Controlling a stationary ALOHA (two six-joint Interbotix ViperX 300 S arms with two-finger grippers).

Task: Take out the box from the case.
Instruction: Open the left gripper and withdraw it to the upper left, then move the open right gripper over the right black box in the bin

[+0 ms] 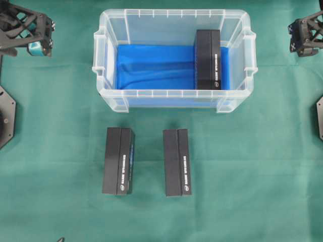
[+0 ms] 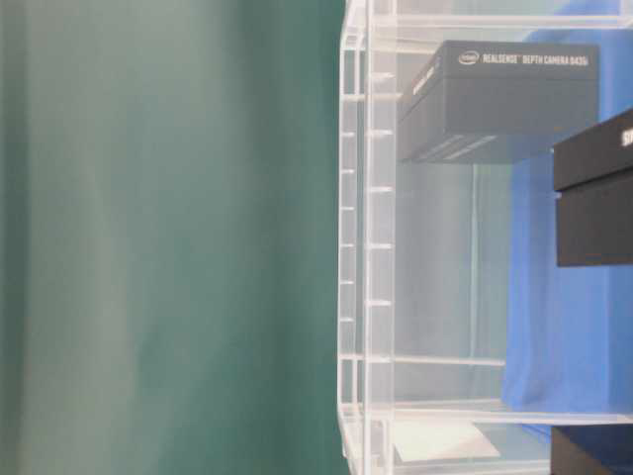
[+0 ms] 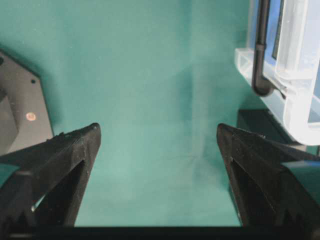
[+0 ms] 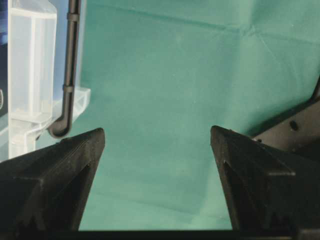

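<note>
A black box (image 1: 208, 59) printed "REALSENSE DEPTH CAMERA D435" stands at the right end inside the clear case (image 1: 171, 93). Two matching boxes (image 1: 119, 160) lie on the green surface (image 1: 252, 176) in front. Left end effector (image 3: 157, 137) and right end effector (image 4: 157, 137) both gape apart, empty.

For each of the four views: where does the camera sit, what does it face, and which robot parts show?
Overhead: looks straight down on the case, three black boxes, both arms at the top corners.
Table-level: low, turned sideways, facing the case wall; no robot.
Left wrist: behind the open left claw, facing cloth.
Right wrist: behind the open right claw, likewise.
All views share the case.
</note>
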